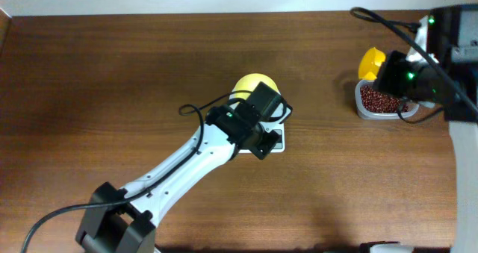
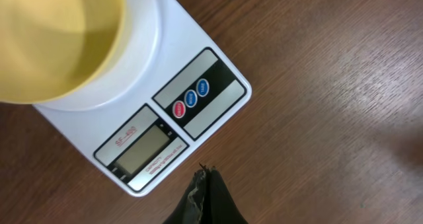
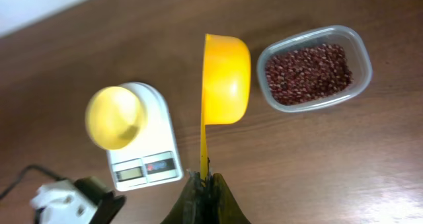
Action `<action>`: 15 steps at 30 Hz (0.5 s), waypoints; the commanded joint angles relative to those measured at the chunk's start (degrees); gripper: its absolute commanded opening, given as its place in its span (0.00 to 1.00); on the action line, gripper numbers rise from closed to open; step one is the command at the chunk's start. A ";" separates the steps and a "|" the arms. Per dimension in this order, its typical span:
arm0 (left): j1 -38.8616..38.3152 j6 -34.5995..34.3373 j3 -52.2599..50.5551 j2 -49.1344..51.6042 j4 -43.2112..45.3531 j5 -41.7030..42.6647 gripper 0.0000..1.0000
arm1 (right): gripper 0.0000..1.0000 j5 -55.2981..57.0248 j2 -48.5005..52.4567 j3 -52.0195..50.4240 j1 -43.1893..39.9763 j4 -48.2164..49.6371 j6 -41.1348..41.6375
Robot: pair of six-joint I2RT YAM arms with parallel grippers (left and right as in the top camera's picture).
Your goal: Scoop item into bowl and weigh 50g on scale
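Observation:
The pale-yellow bowl point(image 2: 53, 39) sits on the white scale point(image 2: 198, 118), and nothing shows inside it. My left gripper point(image 2: 206, 174) is shut and holds nothing; it hangs over the table just in front of the scale's display strip. My right gripper point(image 3: 205, 178) is shut on the thin handle of a yellow scoop point(image 3: 225, 78), whose cup hovers beside the clear container point(image 3: 360, 49) of reddish-brown beans point(image 3: 307, 72). No beans show in the scoop. From overhead, the left arm covers most of the scale point(image 1: 278, 142), with the bowl point(image 1: 250, 85) behind it.
The bean container point(image 1: 381, 113) stands at the table's right side, under the right arm point(image 1: 441, 81). A black cable point(image 1: 196, 111) loops off the left arm. A bright wall edge runs along the far side of the table.

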 commanded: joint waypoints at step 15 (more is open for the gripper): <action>-1.97 -2.08 0.20 12.57 7.30 -12.57 0.00 | 0.04 2.19 3.72 0.79 -14.45 -5.20 -13.99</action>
